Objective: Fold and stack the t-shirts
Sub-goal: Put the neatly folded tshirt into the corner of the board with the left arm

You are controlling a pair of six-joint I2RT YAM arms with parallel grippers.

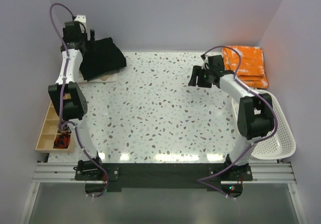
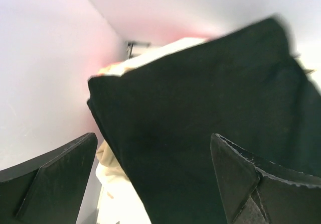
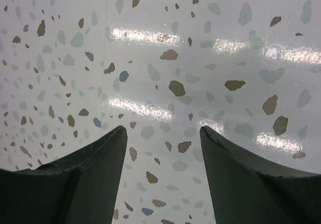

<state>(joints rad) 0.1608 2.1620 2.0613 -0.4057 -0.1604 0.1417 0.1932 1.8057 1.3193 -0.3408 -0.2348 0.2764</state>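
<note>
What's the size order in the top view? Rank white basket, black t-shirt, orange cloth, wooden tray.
1. white basket
2. black t-shirt and orange cloth, about alike
3. wooden tray, partly hidden by the left arm, so unsure

This is a robotics lab test cell rather than a home or a shop. Two robot arms, the left arm (image 1: 70,101) and the right arm (image 1: 256,116), are bolted to an aluminium rail (image 1: 52,173) at the near edge of a speckled terrazzo tabletop (image 1: 165,113). Bare pale walls (image 1: 165,13) box the tabletop in on its left, far and right sides. A wooden compartment tray (image 1: 44,133) holding small parts sits at the left edge, and a white plastic basket (image 1: 281,136) at the right
</note>
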